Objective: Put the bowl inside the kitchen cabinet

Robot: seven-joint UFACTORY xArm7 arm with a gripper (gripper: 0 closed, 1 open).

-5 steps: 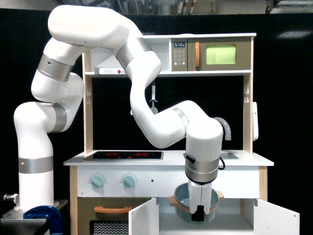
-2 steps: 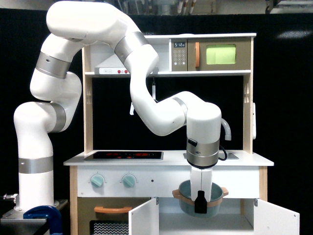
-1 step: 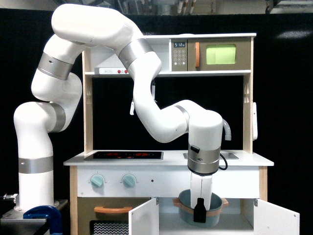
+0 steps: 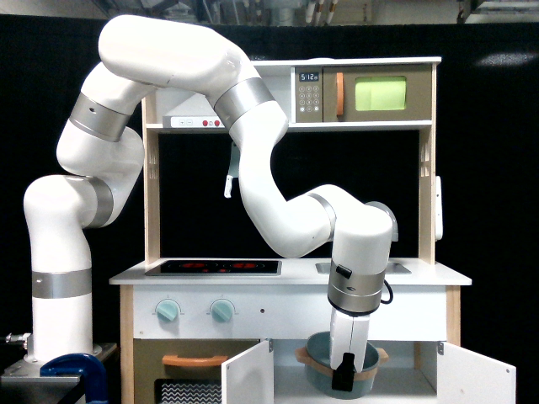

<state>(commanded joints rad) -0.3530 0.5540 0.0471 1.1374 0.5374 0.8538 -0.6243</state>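
I see: round grey-blue bowl with tan wooden rim band (image 4: 318,360), tilted, in the mouth of the white-doored low kitchen cabinet (image 4: 248,374). White gripper (image 4: 344,376) reaches down over its rim; jaws' grip I cannot tell.

Black curtain (image 4: 488,168) hangs behind everything, faintly lit at upper right. Toy kitchen stands in front of it: white worktop (image 4: 286,273), black hob (image 4: 212,267), two teal knobs (image 4: 168,310), microwave (image 4: 362,93) with green window on the top shelf. Blue clamp (image 4: 74,369) at lower left corner.
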